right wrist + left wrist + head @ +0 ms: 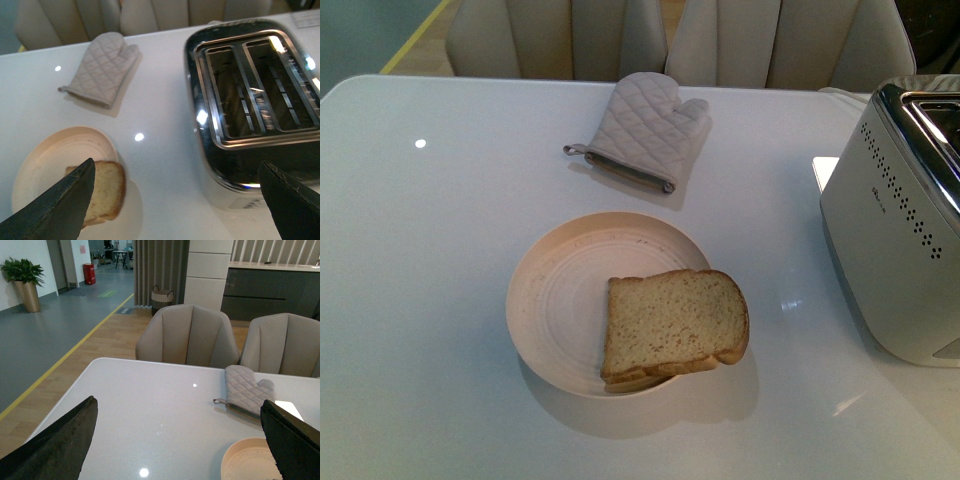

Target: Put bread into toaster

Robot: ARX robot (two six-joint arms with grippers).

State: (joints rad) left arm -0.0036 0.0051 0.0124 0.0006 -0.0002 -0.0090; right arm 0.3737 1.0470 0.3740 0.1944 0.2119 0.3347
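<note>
The bread is a light tan, speckled slice with a darker brown crust, its rounded end to the right and its square end to the left. A second crust edge shows under its near side, though I cannot tell whether that is another slice. It lies in the near right part of a pale, shallow plate, with the rounded end resting over the rim. The plate holds nothing else and stands mid-worktop. The toaster stands well apart to the right. It is a white box with a chrome top and rows of small dark holes down its side. A small dark logo sits on that side, too small to read. From the right wrist view its two long slots show only wire guides inside. A quilted grey mitt lies flat beyond the plate, thumb to the right. The left jaws stand wide apart over the worktop's left part, gripping nothing. The right jaws are also spread wide and grip nothing, with the bread by one and the toaster by the other.
</note>
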